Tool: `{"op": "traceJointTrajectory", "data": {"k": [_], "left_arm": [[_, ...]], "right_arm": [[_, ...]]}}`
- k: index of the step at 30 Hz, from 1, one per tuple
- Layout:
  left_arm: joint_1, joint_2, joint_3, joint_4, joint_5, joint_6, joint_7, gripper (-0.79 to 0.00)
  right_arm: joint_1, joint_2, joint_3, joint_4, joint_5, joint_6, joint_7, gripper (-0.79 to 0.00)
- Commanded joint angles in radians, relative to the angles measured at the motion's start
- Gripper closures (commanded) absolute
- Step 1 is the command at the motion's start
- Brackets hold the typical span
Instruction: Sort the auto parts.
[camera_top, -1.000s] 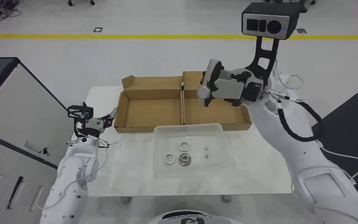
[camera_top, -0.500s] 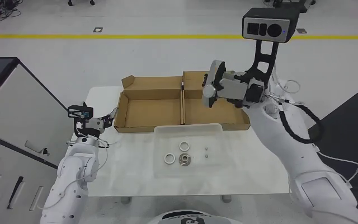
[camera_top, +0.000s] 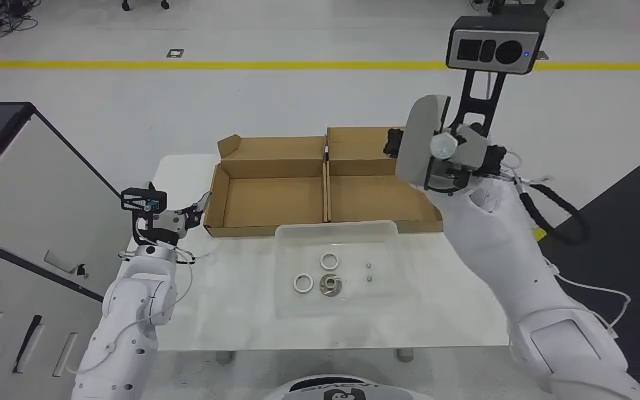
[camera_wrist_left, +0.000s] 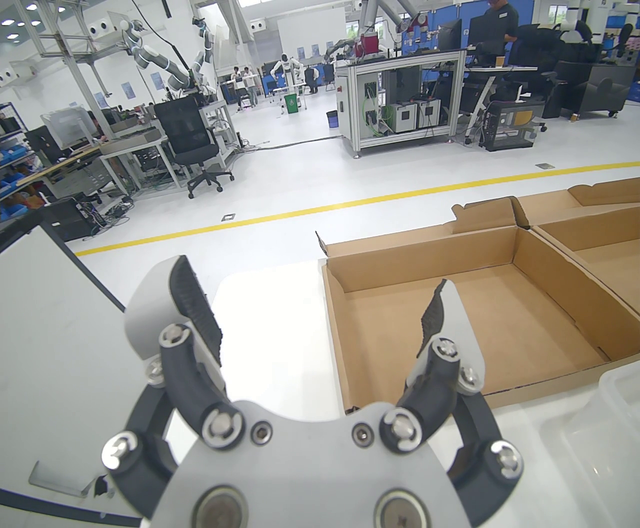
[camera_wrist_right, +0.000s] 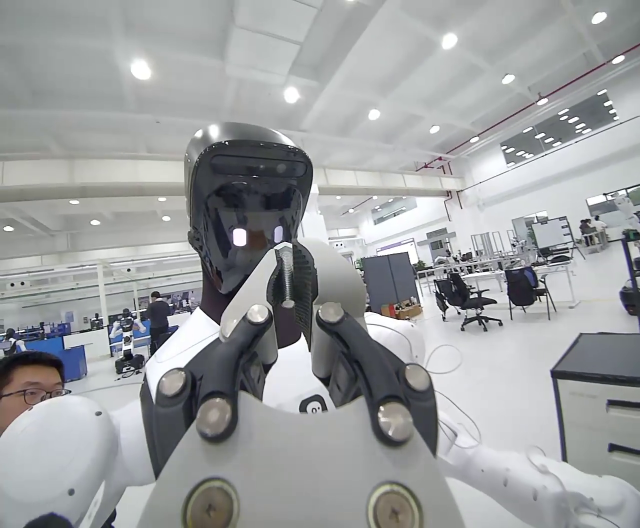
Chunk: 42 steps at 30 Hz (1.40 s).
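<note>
My right gripper (camera_wrist_right: 289, 262) is shut on a threaded metal bolt (camera_wrist_right: 286, 280) and is turned upward, away from the table. In the top view the right gripper (camera_top: 424, 138) is raised above the right cardboard box (camera_top: 385, 200). A clear plastic tray (camera_top: 290, 240) at the table's middle holds two white rings (camera_top: 329, 260), a flanged metal part (camera_top: 331, 285) and two small nuts (camera_top: 369, 271). My left gripper (camera_wrist_left: 311, 280) stands open and holds nothing, beside the left cardboard box (camera_wrist_left: 465, 310). From above, the left gripper (camera_top: 195, 213) hovers by the table's left edge.
The two open cardboard boxes sit side by side at the back of the table, the left box (camera_top: 270, 200) with its flaps up. The clear tray's corner (camera_wrist_left: 617, 400) lies close in front of them. A grey cabinet (camera_top: 40, 180) stands left of the table.
The right arm has stayed raised over the right box, turned its gripper a little and shifted it slightly sideways. The left arm has stayed still.
</note>
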Motion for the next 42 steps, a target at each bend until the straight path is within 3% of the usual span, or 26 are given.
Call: {"op": "traceJointTrajectory", "data": {"k": [1, 26, 30, 36, 42], "left_arm": [[0.000, 0.000, 0.000, 0.000, 0.000, 0.000, 0.000, -0.785], [0.000, 0.000, 0.000, 0.000, 0.000, 0.000, 0.000, -0.785], [0.000, 0.000, 0.000, 0.000, 0.000, 0.000, 0.000, -0.785], [0.000, 0.000, 0.000, 0.000, 0.000, 0.000, 0.000, -0.785], [0.000, 0.000, 0.000, 0.000, 0.000, 0.000, 0.000, -0.785]], "right_arm": [[0.000, -0.001, 0.000, 0.000, 0.001, 0.001, 0.003, 0.000], [0.000, -0.001, 0.000, 0.000, 0.001, 0.001, 0.003, 0.000], [-0.025, 0.010, 0.057, 0.006, -0.117, 0.093, -0.036, 0.000], [-0.087, 0.049, 0.242, -0.007, -0.303, 0.300, -0.020, 0.000], [-0.056, 0.094, 0.397, -0.018, -0.563, 0.565, 0.119, 0.000]]}}
